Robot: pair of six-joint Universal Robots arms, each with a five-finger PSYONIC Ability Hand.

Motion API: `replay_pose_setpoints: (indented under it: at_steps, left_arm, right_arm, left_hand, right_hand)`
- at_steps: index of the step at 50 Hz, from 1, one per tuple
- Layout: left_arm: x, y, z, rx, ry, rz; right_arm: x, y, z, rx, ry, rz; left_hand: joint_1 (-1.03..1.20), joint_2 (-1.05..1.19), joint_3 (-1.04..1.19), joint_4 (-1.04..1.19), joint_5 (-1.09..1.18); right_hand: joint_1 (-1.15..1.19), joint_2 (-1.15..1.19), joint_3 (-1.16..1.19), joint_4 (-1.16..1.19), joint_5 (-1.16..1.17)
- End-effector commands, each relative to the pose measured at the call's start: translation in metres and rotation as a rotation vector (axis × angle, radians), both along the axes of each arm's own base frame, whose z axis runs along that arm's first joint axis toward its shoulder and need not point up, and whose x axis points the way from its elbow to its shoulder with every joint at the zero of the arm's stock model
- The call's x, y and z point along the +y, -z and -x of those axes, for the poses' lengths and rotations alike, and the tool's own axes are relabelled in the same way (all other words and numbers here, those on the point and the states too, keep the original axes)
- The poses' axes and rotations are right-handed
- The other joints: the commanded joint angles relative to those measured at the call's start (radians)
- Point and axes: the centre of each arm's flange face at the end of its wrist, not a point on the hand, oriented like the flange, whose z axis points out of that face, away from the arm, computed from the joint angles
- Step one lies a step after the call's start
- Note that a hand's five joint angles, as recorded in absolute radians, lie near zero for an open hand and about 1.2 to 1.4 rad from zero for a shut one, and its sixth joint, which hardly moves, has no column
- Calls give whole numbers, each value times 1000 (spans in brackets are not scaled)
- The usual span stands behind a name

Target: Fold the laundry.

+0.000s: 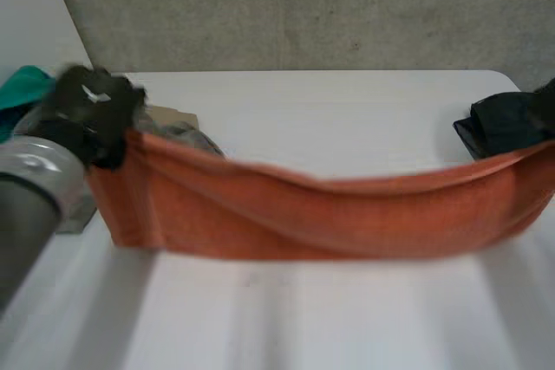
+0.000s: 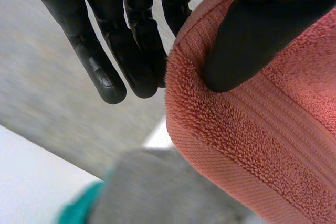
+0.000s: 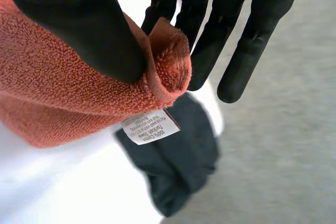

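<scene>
An orange towel point(image 1: 312, 214) hangs stretched between my two hands above the white table point(image 1: 347, 110), sagging a little in the middle. My left hand point(image 1: 91, 110) holds its left end. In the left wrist view the thumb point(image 2: 247, 35) presses the towel's thick edge point(image 2: 262, 145) against the fingers point(image 2: 131, 40). My right hand point(image 3: 79, 19) pinches the other end, the towel's corner point(image 3: 168, 61) rolled between thumb and fingers point(image 3: 241, 40). A white care label point(image 3: 149, 127) hangs from that corner.
A dark cloth point(image 1: 499, 127) lies at the table's right edge, below my right hand point(image 3: 178, 166). Grey clothing point(image 1: 186, 132) and a teal cloth point(image 1: 22, 88) sit at the left, seen under my left hand point(image 2: 152, 187). A grey wall stands behind the table.
</scene>
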Motion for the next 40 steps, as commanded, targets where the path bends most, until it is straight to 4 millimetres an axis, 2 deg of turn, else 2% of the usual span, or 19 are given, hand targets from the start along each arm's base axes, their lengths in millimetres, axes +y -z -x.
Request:
replay_pose_setpoints:
  at_steps: [1, 4, 6, 8, 9, 10, 11, 12, 15, 16, 17, 19, 23, 28, 30, 34, 36, 38, 40]
  left_arm:
    - [-66, 64, 25, -140, -1, -106]
    - [-102, 57, 37, -185, -11, 1]
    - [-119, 44, 44, -195, -21, 97]
    - [-143, 14, 54, -180, -39, 284]
    - [-151, 0, 58, -170, -47, 364]
    - [-162, -24, 63, -143, -69, 507]
    - [-167, -41, 65, -113, -88, 604]
    - [-169, -57, 67, -83, -101, 683]
    - [-170, -112, 68, 31, -156, 946]
    - [-169, -122, 66, 58, -170, 992]
    - [-165, -132, 69, 89, -170, 1043]
    - [-164, -135, 68, 107, -177, 1053]
    - [-164, -126, 64, 161, -189, 989]
    - [-161, -101, 52, 204, -178, 873]
    - [-159, -81, 51, 210, -157, 807]
    - [-159, -43, 48, 205, -137, 698]
    - [-157, -26, 48, 191, -130, 652]
    - [-154, 3, 48, 159, -121, 575]
    - [-152, 27, 47, 133, -118, 516]
  right_arm:
    - [-41, 48, -12, 106, 56, -82]
    - [-66, 52, -21, 105, 65, -1]
    - [-83, 40, -35, 74, 45, 123]
    - [-94, 25, -45, 41, 34, 234]
    - [-105, 3, -53, -9, 29, 372]
    - [-110, -10, -58, -42, 25, 449]
    - [-114, -23, -61, -77, 22, 528]
    - [-120, -52, -67, -157, 13, 694]
    - [-121, -91, -70, -280, -1, 920]
    - [-116, -116, -69, -349, -14, 1045]
    - [-113, -124, -69, -375, -23, 1091]
    - [-109, -132, -69, -403, -31, 1137]
    - [-109, -128, -69, -411, -33, 1111]
    - [-108, -92, -77, -398, -38, 976]
    - [-108, -80, -77, -392, -36, 935]
    - [-108, -45, -77, -372, -31, 827]
    - [-110, -15, -78, -352, -34, 736]
    - [-110, 7, -79, -338, -36, 667]
    - [-110, 40, -78, -312, -35, 557]
  left_hand:
    - [247, 194, 198, 192, 249]
    - [247, 194, 198, 192, 249]
    - [247, 194, 198, 192, 249]
    - [247, 194, 198, 192, 249]
    - [247, 194, 198, 192, 249]
    - [247, 194, 198, 192, 249]
    - [247, 194, 198, 192, 249]
    - [247, 194, 198, 192, 249]
    - [247, 194, 198, 192, 249]
    - [247, 194, 198, 192, 249]
    - [247, 194, 198, 192, 249]
    - [247, 194, 198, 192, 249]
    - [247, 194, 198, 192, 249]
    - [247, 194, 198, 192, 249]
    - [247, 194, 198, 192, 249]
    - [247, 194, 198, 192, 249]
    - [247, 194, 198, 192, 249]
    - [247, 194, 198, 192, 249]
    - [247, 194, 198, 192, 249]
  right_hand:
    - [282, 230, 201, 195, 221]
    - [282, 230, 201, 195, 221]
    - [282, 230, 201, 195, 221]
    - [282, 230, 201, 195, 221]
    - [282, 230, 201, 195, 221]
    - [282, 230, 201, 195, 221]
    - [282, 230, 201, 195, 221]
    - [282, 230, 201, 195, 221]
    - [282, 230, 201, 195, 221]
    - [282, 230, 201, 195, 221]
    - [282, 230, 201, 195, 221]
    - [282, 230, 201, 195, 221]
    - [282, 230, 201, 195, 221]
    - [282, 230, 201, 195, 221]
    - [282, 230, 201, 195, 221]
    - [282, 230, 201, 195, 221]
    - [282, 230, 201, 195, 221]
    - [282, 230, 201, 195, 221]
    - [282, 230, 201, 195, 221]
